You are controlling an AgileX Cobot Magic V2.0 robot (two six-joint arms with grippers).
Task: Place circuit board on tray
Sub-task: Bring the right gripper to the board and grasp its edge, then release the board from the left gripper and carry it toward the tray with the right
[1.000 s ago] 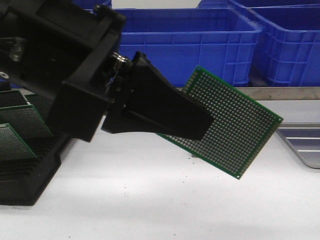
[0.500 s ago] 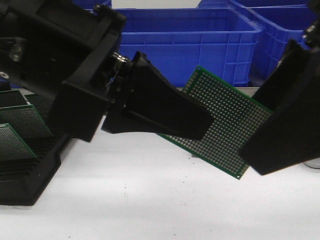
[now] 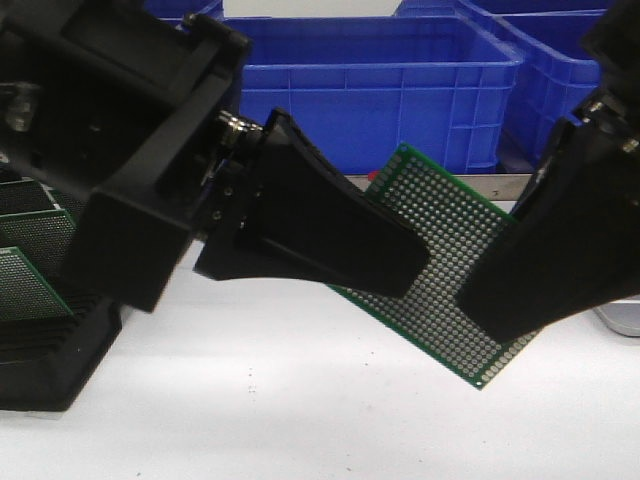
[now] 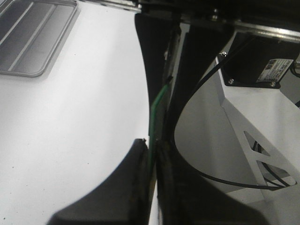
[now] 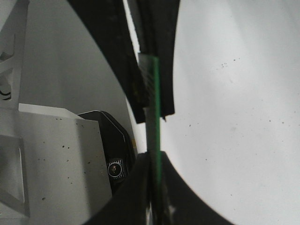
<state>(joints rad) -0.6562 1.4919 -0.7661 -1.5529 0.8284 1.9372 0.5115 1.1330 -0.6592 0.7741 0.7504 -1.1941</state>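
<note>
Both arms are up over the middle of the white bench (image 3: pixel 300 420), reaching in toward each other: the left gripper (image 3: pixel 385 262) comes in from the left side with its fingers angled slightly down, and the right gripper (image 3: pixel 505 300) comes in from the right edge, slanting down and to the left. Between them there's one green circuit board (image 3: pixel 455 235), the perforated kind, tilted so one corner points down and hanging clear above the bench surface. Left gripper is clamped on the board's left part, and in the left wrist view you can see the thin green edge (image 4: pixel 157 112) pinched between the two black fingers. Right gripper is closed on the opposite, right-hand end, same story in the right wrist view where the board's edge (image 5: pixel 153 93) runs straight between its fingers. So two grippers, one board, both pinching it. The tray (image 3: pixel 622 318) is just a sliver of silver-grey at the right edge of the bench, mostly hidden behind the right gripper; the left wrist view shows its ribbed floor and rim (image 4: pixel 33 33) better. Also three blue bins (image 3: pixel 400 80) along the back edge, and one black rack (image 3: pixel 50 320) at the left edge with at least three more green boards slotted in it.
</note>
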